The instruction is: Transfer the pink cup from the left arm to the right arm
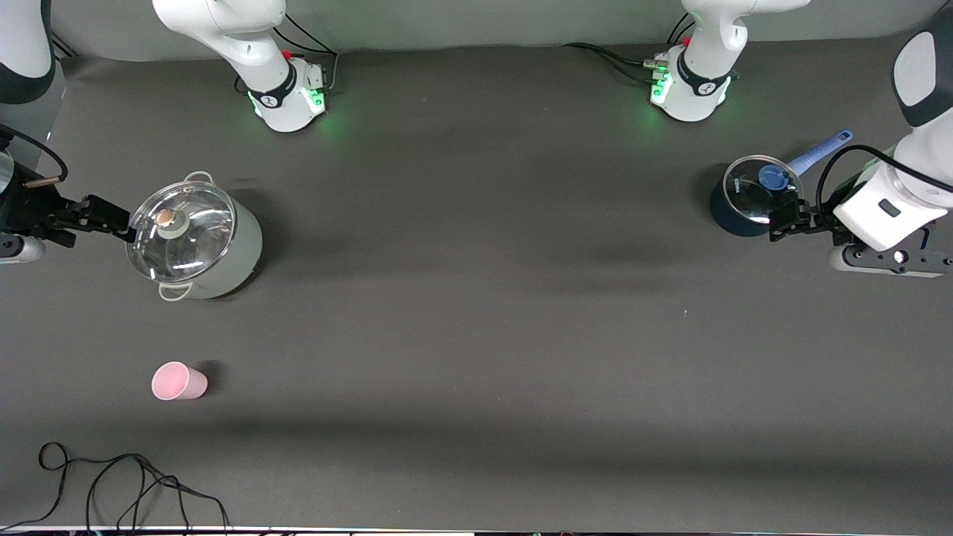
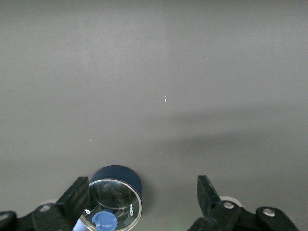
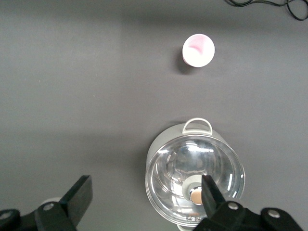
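Note:
The pink cup (image 1: 179,381) stands upright on the dark table at the right arm's end, nearer to the front camera than the grey pot, with no gripper touching it. It also shows in the right wrist view (image 3: 198,49). My right gripper (image 1: 119,221) hangs beside the grey pot's rim, open and empty, its jaws wide apart in the right wrist view (image 3: 146,187). My left gripper (image 1: 785,222) hangs beside the dark blue pot at the left arm's end of the table, open and empty (image 2: 142,187). The cup is out of the left wrist view.
A pale grey pot with a glass lid (image 1: 192,240) stands at the right arm's end. A dark blue pot with a glass lid (image 1: 752,195) and a blue handle (image 1: 819,152) stands at the left arm's end. A black cable (image 1: 112,484) lies by the front edge.

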